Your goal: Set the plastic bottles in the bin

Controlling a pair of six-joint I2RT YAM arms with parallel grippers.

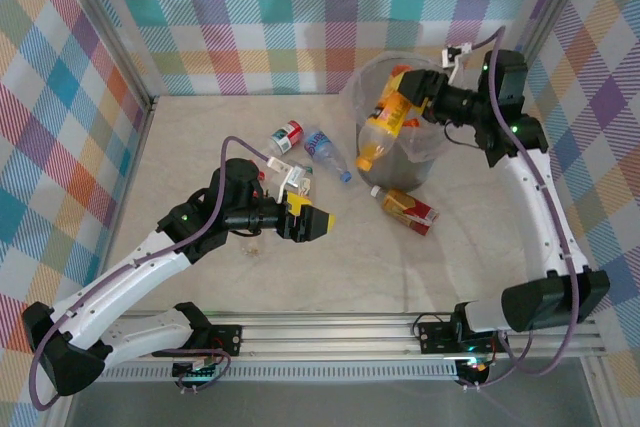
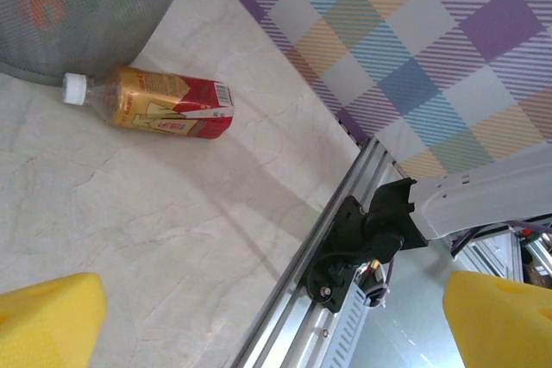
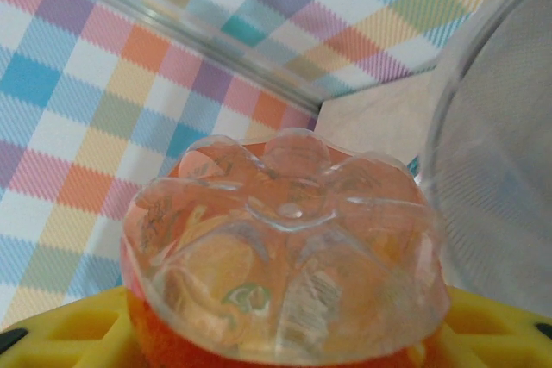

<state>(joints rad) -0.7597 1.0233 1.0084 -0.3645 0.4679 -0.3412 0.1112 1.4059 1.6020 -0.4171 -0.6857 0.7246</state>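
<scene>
Plastic bottles (image 1: 405, 209) are judged light, crushable and slick, best taken mid-body: an orange one (image 1: 385, 119) is clamped near its base by the right fingers (image 3: 69, 329) above the bin (image 1: 418, 162), left fingers (image 2: 47, 316) spread empty.

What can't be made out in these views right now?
1. Bin contents: top view, covered by the orange bottle in the right tool.
2. Right tool's finger contact: right wrist view, the bottle's base blocks it.
3. Small object beside the left tool: top view, partly behind wrist hardware, unidentifiable.
</scene>
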